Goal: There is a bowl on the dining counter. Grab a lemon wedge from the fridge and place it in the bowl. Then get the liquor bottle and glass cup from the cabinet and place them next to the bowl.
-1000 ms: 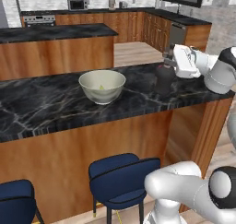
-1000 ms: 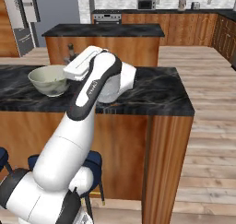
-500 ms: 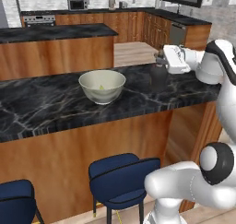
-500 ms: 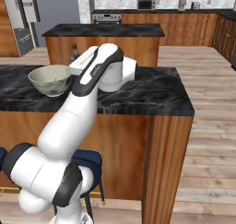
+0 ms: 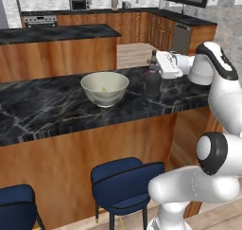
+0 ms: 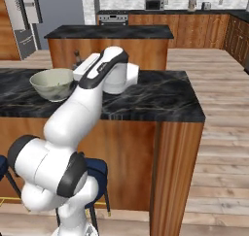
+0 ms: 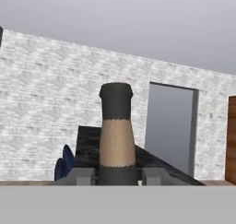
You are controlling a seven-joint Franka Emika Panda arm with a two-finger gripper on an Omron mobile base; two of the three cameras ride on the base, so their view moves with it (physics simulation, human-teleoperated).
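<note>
The pale bowl (image 5: 104, 88) stands on the dark marble dining counter (image 5: 47, 115) with a small yellow lemon wedge (image 5: 104, 89) inside. Just right of it is the dark liquor bottle (image 5: 152, 81), upright, its base at or just above the counter. My gripper (image 5: 158, 67) is shut on the bottle's neck from the right. In the hand view the bottle's tan neck and dark cap (image 7: 116, 135) rise between my fingertips (image 7: 154, 176), gripper (image 7: 117, 175). From the right, the bowl (image 6: 52, 83) and the bottle's top (image 6: 76, 55) show beside my arm. The glass cup is out of view.
Blue stools (image 5: 124, 184) stand under the counter's near side. A second island (image 5: 56, 49) lies beyond it, with a stove and microwave along the back wall. The grey fridge (image 6: 26, 19) is far left. The counter's right end (image 6: 187, 104) drops to wooden floor.
My arm has swung left along the counter, carrying the bottle toward the bowl. The bowl has not moved.
</note>
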